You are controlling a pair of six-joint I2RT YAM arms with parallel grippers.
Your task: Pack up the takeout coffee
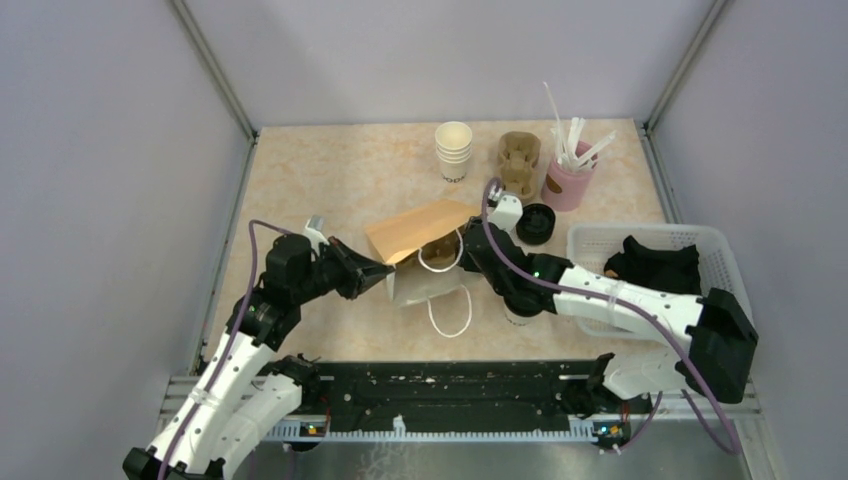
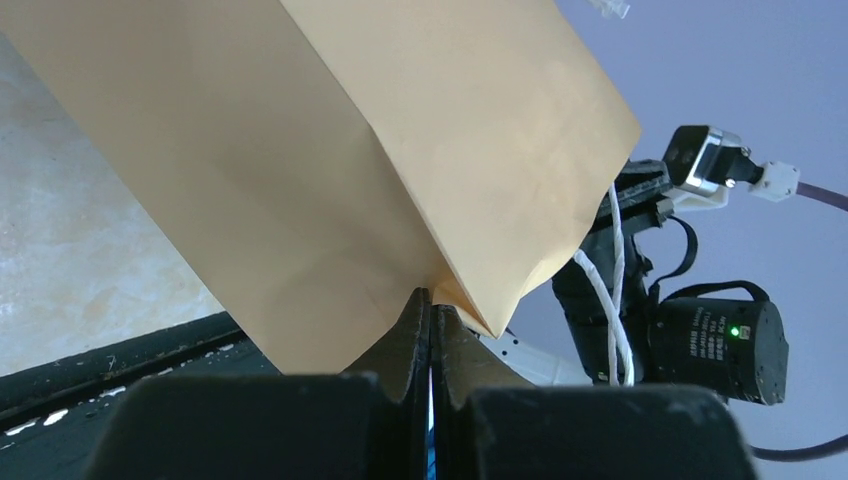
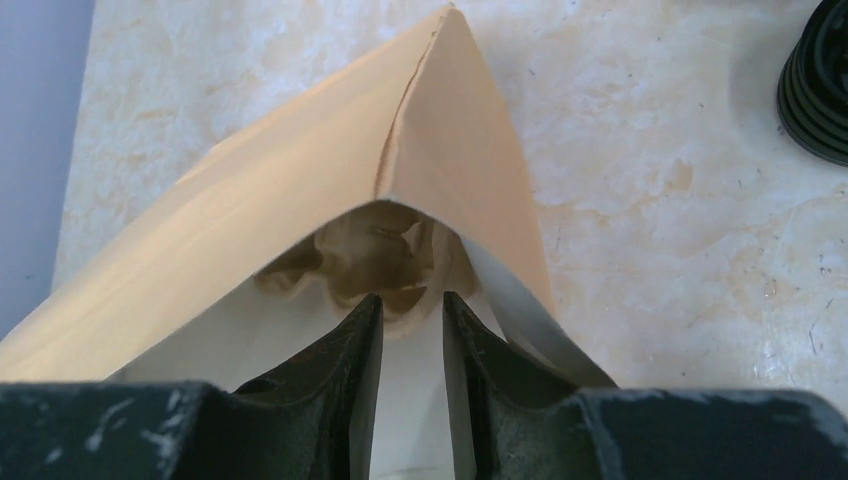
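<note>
A brown paper bag (image 1: 420,228) with white rope handles lies on its side mid-table, mouth toward the arms. My left gripper (image 1: 388,268) is shut on the bag's near corner (image 2: 432,300), pinching the brown paper (image 2: 330,150). My right gripper (image 1: 463,246) is at the bag's mouth, with its fingers (image 3: 412,300) a little apart and nothing between them. A brown cardboard cup carrier (image 3: 375,250) sits deep inside the bag (image 3: 300,220). The lidded takeout coffee is not clearly in view. A small white thing (image 1: 518,318) shows under my right forearm, mostly hidden.
At the back stand a stack of lidless white cups (image 1: 453,150), cardboard carriers (image 1: 520,162) and a pink cup of stirrers (image 1: 568,182). A pile of black lids (image 1: 536,223) lies beside the bag. A white basket (image 1: 590,240) holding a black thing (image 1: 655,265) is at right.
</note>
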